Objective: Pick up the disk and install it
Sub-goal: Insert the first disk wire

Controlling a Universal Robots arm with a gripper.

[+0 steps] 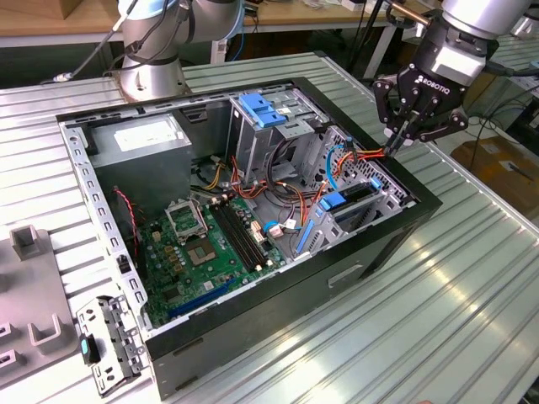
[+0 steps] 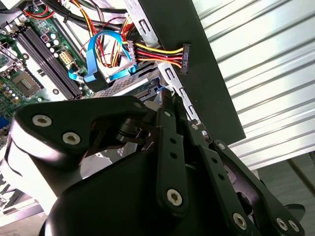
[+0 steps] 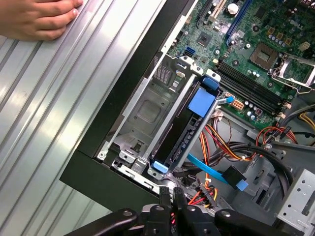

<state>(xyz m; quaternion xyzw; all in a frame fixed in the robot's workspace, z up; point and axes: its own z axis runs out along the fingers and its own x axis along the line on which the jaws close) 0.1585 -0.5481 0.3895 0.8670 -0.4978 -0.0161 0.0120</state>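
1. The disk (image 3: 183,133) stands on edge in the drive bay at a corner of the open computer case (image 1: 295,290) (a blue bracket tab shows at each end).
2. The gripper (image 1: 395,146) hangs just above the case rim beside that bay, jaws drawn together with nothing visibly between them.
3. A black power connector (image 2: 185,58) on red-and-yellow wires lies across the rim nearby.
4. A person's hand (image 3: 39,19) rests on the desk (image 1: 455,311).
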